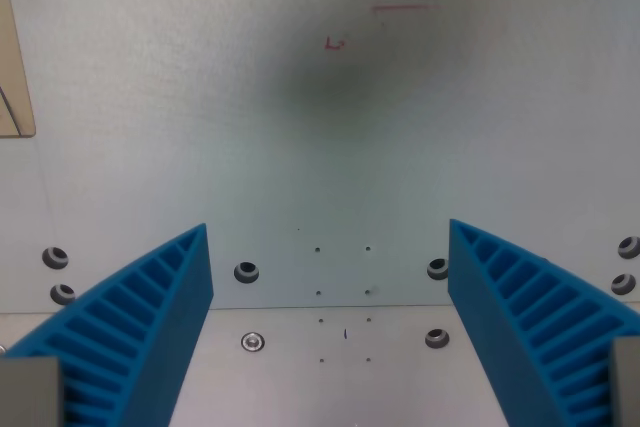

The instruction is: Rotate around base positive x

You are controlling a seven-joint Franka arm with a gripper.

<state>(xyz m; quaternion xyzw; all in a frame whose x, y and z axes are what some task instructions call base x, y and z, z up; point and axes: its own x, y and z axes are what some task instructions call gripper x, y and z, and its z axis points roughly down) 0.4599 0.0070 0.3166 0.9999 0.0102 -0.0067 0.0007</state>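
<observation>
From the wrist camera I see the claw point(330, 322) spread wide, with nothing between its two blue ribbed fingers point(150, 332). One finger comes up from the lower corner on the wrist view's left, the other from the lower corner on the wrist view's right, and the gap between them is bare.

Below lies a pale grey surface point(300, 147) — a metal plate with a seam running across it low in the frame. Several dark screw holes point(246, 271) sit along that seam and at both edges, and one shiny screw point(253, 341) sits just under the seam, near the finger on the wrist view's left. A few tiny pin holes dot the middle.

Faint red marks point(400, 9) are drawn near the top — a small corner line, a short vertical stroke by the top edge and a tiny scribble to their left. A soft dark shadow point(345, 77) spreads just below them.

At the wrist view's left edge I see a tan strip point(14, 67), touching the surface.

I see no separate thing to handle; the task concerns the claw itself, which hangs over the plate.
</observation>
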